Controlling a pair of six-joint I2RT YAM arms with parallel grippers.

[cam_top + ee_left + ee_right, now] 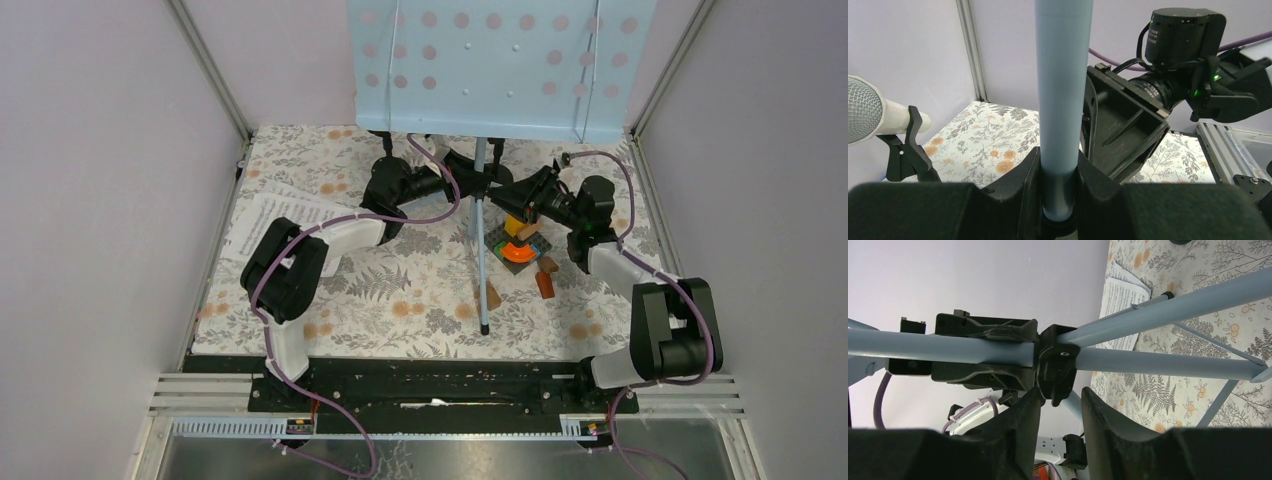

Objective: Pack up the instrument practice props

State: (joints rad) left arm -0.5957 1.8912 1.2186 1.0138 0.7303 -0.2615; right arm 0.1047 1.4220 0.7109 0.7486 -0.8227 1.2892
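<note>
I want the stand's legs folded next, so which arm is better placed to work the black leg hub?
Right: the right gripper straddles the hub, while the left gripper clamps the pole.

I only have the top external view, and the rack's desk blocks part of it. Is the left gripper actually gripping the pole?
Observer: Yes. In the left wrist view the left gripper is closed on the light-blue pole, pressed tight against both sides.
Operator: And the right one?
Observer: The right gripper straddles the black leg hub; whether it is pinching, I cannot tell.
Operator: Anything nearby I can't see?
Observer: A white microphone in a black clip, at the left edge of the left wrist view.
</note>
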